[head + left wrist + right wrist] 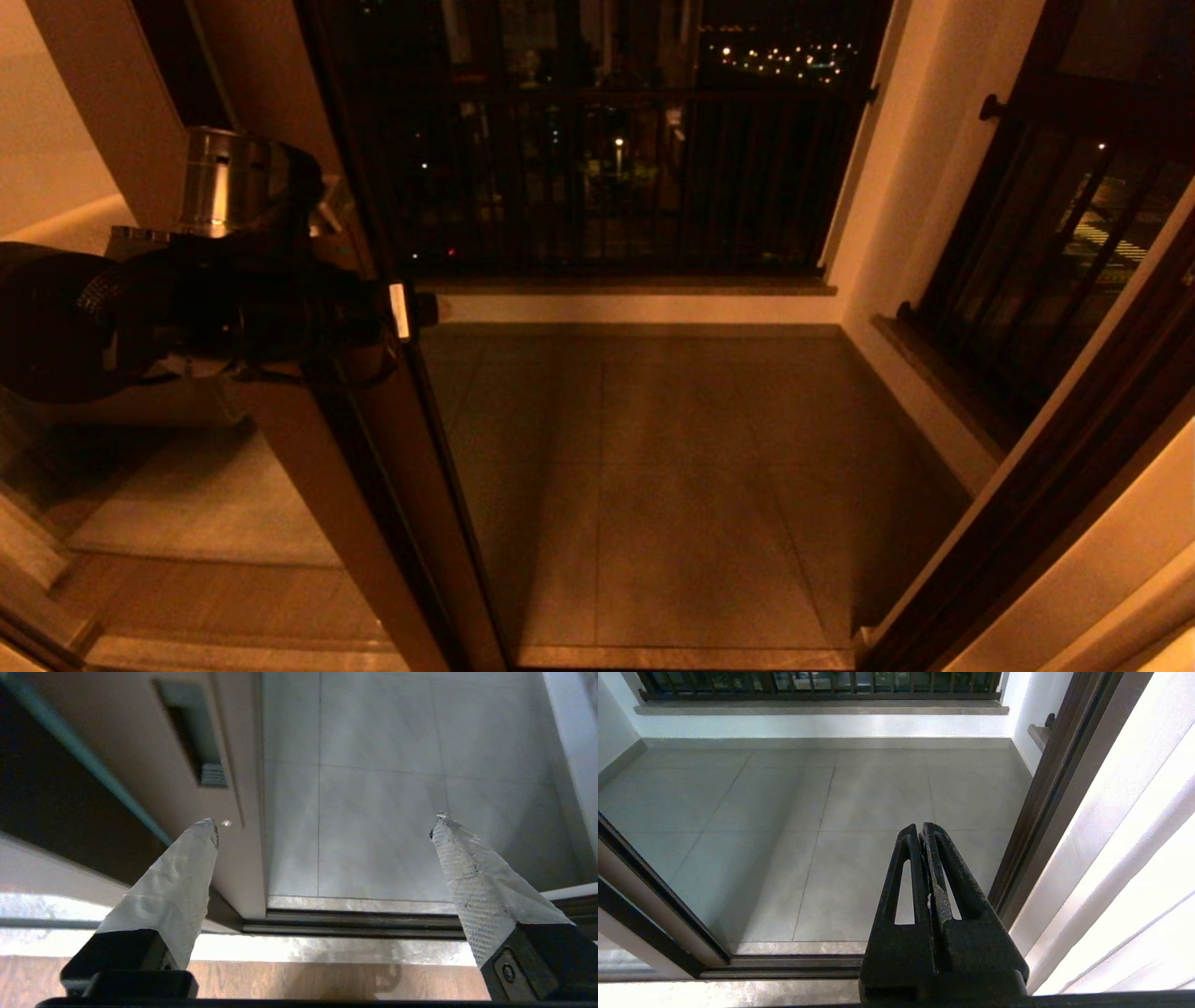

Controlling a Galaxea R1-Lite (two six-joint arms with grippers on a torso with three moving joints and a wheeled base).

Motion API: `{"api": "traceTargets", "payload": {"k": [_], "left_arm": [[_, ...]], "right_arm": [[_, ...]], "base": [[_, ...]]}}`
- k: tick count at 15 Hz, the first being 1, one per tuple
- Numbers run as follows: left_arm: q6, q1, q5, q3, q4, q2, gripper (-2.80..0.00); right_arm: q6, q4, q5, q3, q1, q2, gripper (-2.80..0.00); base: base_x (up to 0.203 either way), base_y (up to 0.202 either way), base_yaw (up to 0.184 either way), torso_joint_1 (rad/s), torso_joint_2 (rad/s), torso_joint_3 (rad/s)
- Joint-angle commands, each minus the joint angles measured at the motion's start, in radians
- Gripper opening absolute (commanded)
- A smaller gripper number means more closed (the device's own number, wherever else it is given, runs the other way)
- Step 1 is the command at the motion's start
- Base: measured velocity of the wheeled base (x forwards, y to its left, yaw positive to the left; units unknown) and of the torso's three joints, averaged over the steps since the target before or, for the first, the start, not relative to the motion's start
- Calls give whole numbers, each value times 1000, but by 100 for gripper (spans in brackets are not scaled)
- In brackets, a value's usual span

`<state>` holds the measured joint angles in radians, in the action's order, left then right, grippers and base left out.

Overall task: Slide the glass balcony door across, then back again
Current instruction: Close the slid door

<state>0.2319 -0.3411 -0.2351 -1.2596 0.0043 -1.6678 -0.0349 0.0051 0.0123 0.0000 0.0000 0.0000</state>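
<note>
The glass balcony door [373, 448] stands slid over to the left, its dark brown stile running down the left of the head view. The doorway to the balcony is open to its right. My left gripper [415, 310] is at the stile at mid-height. In the left wrist view this gripper [324, 823] is open wide. One taped fingertip [205, 833] lies over the stile's face [140, 742], just below the recessed handle [191, 732]. The other fingertip [444, 833] hangs over the open doorway. My right gripper [922, 826] is shut on nothing, parked facing the doorway.
The floor track [364, 921] crosses the threshold between wooden floor and tiled balcony floor [672, 467]. A dark railing [607, 168] closes the balcony's far side. The brown door jamb [1055, 467] and a pale curtain [1134, 835] are at the right. A shiny metal cylinder [219, 182] is part of my left arm.
</note>
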Motion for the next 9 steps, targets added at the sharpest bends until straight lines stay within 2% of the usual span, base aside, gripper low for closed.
{"api": "traceTargets", "payload": {"k": [1,9], "left_arm": [[0,1,-1,-19,0,-27,0],[-20,37,-1,-53,-1,-76,0]], "right_arm": [[0,-1,0,0,0,0,-280],[0,-1,0,0,0,0,-280]], "base": [[0,0,0,0,0,0],[0,0,0,0,0,0]]}}
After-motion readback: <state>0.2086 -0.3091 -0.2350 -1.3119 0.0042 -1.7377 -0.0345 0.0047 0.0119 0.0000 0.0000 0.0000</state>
